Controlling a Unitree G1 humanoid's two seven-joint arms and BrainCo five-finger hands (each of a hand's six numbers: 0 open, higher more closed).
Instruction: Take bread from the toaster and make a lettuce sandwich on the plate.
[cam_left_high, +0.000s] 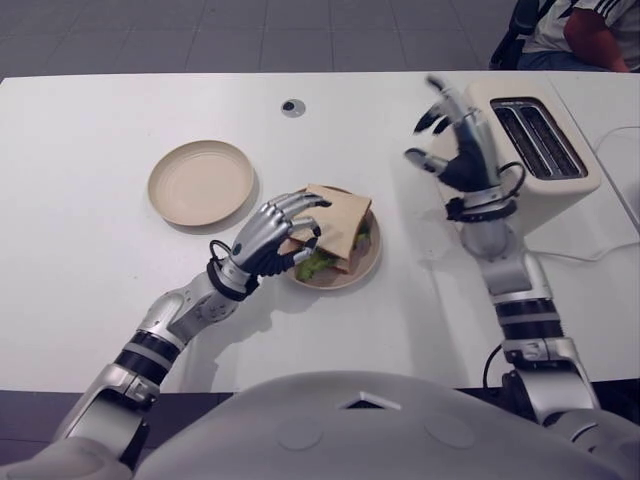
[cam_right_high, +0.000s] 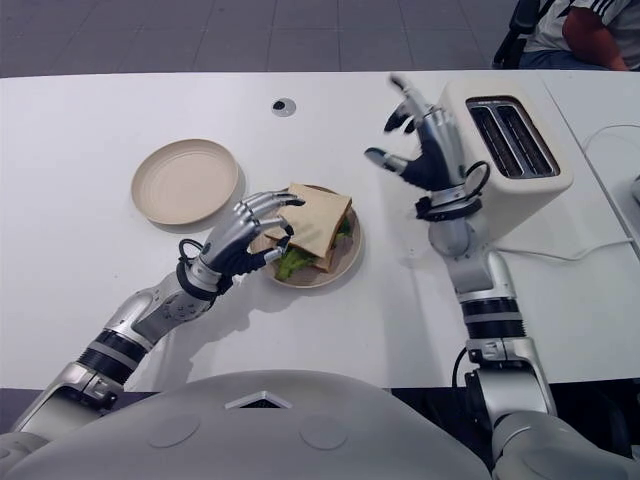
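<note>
Left robot hand (cam_left_high: 268, 236) hovering over sandwich (cam_left_high: 338, 222); toaster (cam_left_high: 545, 145), spare plate (cam_left_high: 200, 183)

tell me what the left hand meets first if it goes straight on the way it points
The sandwich on the plate: the left hand points straight at it, fingers hovering over its edge.

— What carries everything?
— A white table (cam_left_high: 100, 300), wide and flat.
— What stands on its right side?
— A pale toaster (cam_left_high: 540, 138), slots facing up. A white cable (cam_left_high: 590, 257) lies on the tabletop just in front of it and runs toward the right edge.
— And in the middle?
— A plate (cam_left_high: 350, 278) bearing a sandwich (cam_left_high: 340, 220). A beige dish (cam_left_high: 200, 182) sits near it on the left, not touching. A small dark round fitting (cam_left_high: 292, 107) sits farther back.
</note>
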